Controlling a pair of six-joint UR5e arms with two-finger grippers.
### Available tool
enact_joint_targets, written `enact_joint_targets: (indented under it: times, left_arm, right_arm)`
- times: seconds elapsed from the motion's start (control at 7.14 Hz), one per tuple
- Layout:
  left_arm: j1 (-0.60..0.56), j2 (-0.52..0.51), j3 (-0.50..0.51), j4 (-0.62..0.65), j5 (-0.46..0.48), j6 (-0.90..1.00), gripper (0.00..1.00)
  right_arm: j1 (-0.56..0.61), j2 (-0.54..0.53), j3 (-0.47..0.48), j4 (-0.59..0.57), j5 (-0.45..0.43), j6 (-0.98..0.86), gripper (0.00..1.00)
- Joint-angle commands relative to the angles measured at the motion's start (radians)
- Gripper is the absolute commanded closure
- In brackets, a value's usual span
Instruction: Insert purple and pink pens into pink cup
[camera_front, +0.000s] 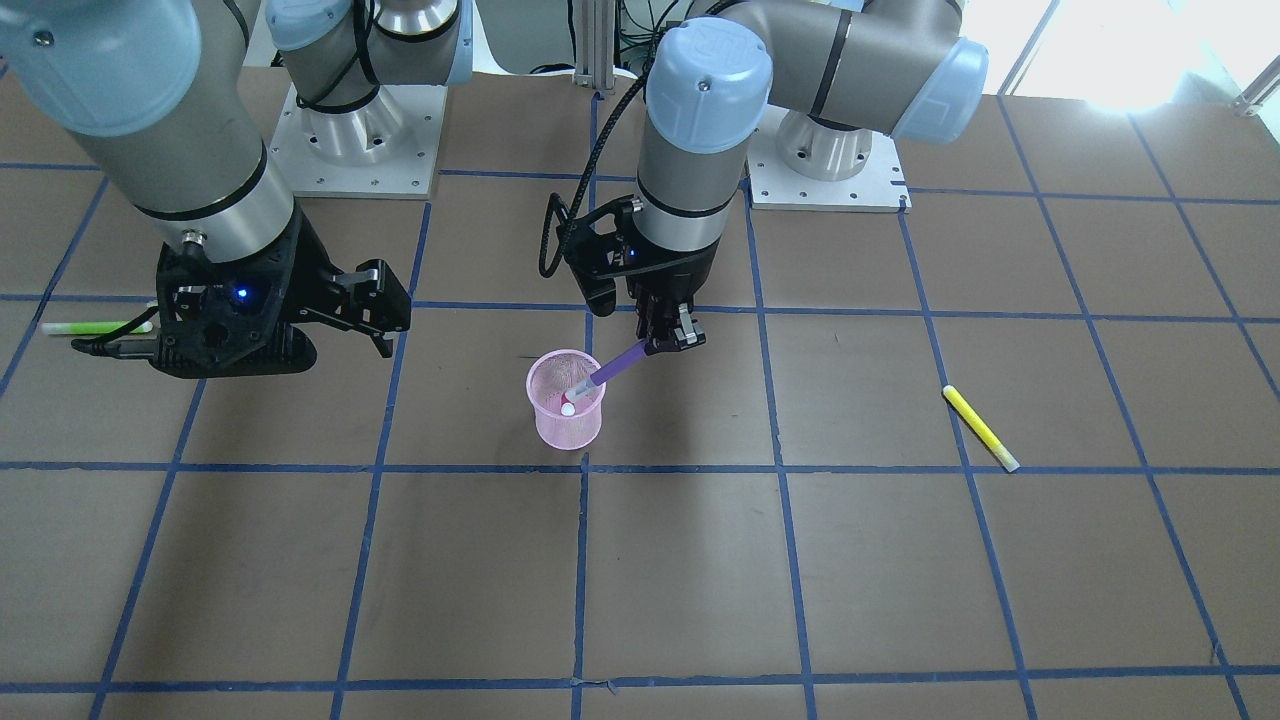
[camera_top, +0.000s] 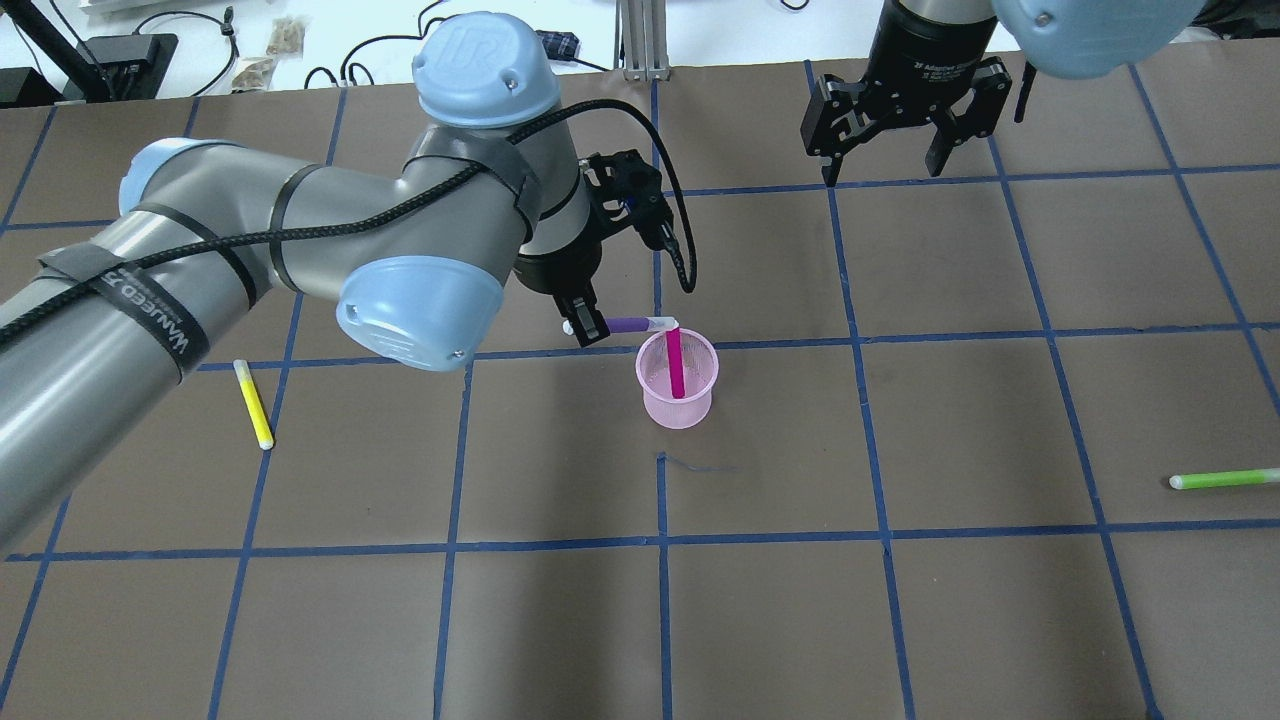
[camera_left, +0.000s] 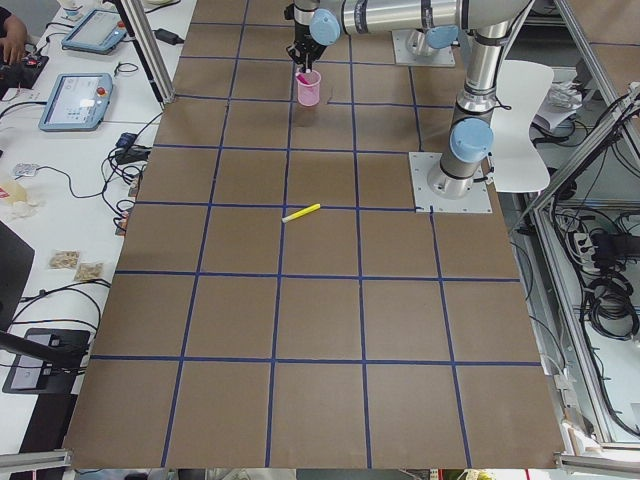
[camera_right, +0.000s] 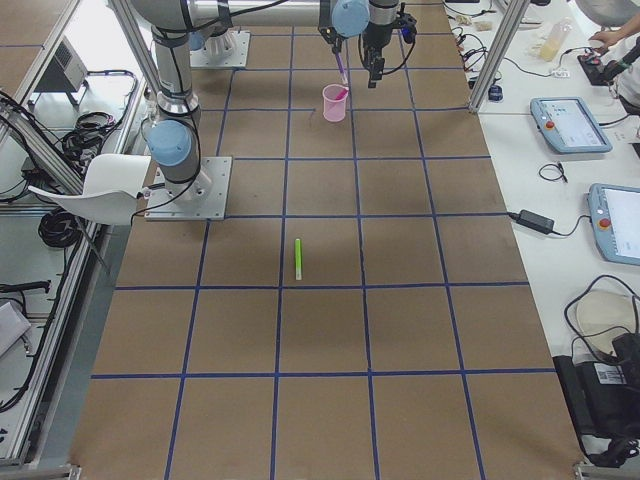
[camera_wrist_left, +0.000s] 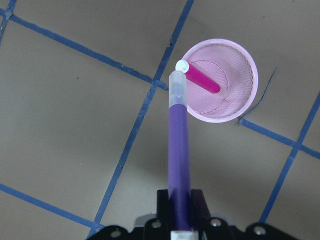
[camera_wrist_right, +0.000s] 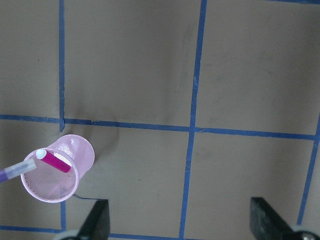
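A pink mesh cup (camera_top: 678, 383) stands upright near the table's middle, with a pink pen (camera_top: 676, 363) leaning inside it. My left gripper (camera_top: 590, 326) is shut on a purple pen (camera_top: 630, 324) and holds it tilted, its clear capped tip just above the cup's rim beside the pink pen's white end. The left wrist view shows the purple pen (camera_wrist_left: 178, 150) running from the jaws to the cup (camera_wrist_left: 235, 100). The front view shows the same at the cup (camera_front: 567, 424) and gripper (camera_front: 668, 343). My right gripper (camera_top: 885, 160) hangs open and empty, far behind and to the right of the cup.
A yellow pen (camera_top: 253, 403) lies on the table clear of my left arm. A green pen (camera_top: 1222, 479) lies near the right edge. Blue tape lines grid the brown table (camera_top: 700, 600). The cup also shows in the right wrist view (camera_wrist_right: 55, 175).
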Motion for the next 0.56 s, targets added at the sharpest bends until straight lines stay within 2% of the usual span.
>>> enact_joint_targets:
  times: [0.0,0.42]
  left_arm:
    - [-0.046,-0.037,-0.002,-0.001,0.041,-0.002,1.00]
    - [-0.079,-0.083,0.000,-0.004,0.043,-0.002,1.00]
  right_arm:
    - [-0.002,0.000,0.007,0.008,0.009,0.047,0.00]
    - [-0.002,0.000,0.007,0.012,0.016,0.048,0.00]
